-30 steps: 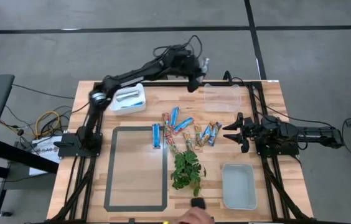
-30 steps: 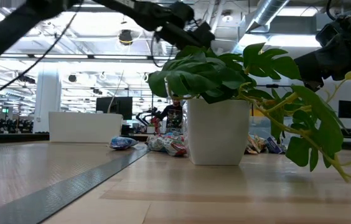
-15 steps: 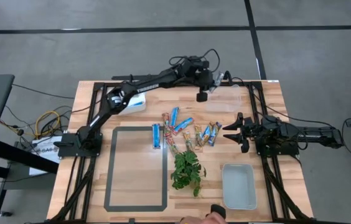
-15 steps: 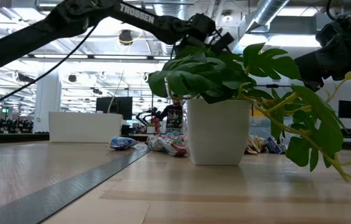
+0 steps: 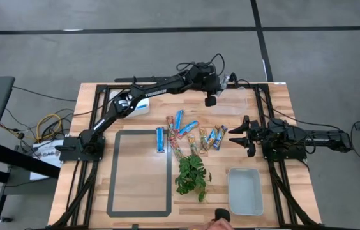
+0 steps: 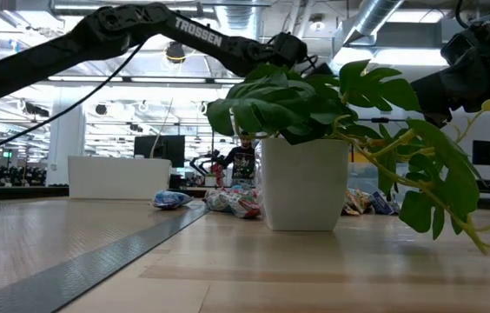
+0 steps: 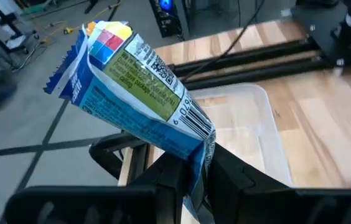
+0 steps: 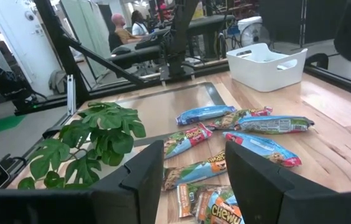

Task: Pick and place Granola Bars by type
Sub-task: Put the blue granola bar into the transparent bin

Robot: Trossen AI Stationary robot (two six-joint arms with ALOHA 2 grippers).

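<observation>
**Blue bar held above the clear tray**

On the wooden table (image 5: 135, 191), the left gripper (image 7: 191, 180) clamps 1 blue-and-white bar (image 7: 141, 93) over the clear tray (image 7: 250, 127). The right gripper (image 5: 236, 135) waits with fingers apart beside the remaining Granola Bars (image 5: 189, 135).

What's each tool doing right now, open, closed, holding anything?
Left tool: closed on a blue-wrapped granola bar, above the clear bin.
Right tool: open, empty, beside the bar pile.
</observation>
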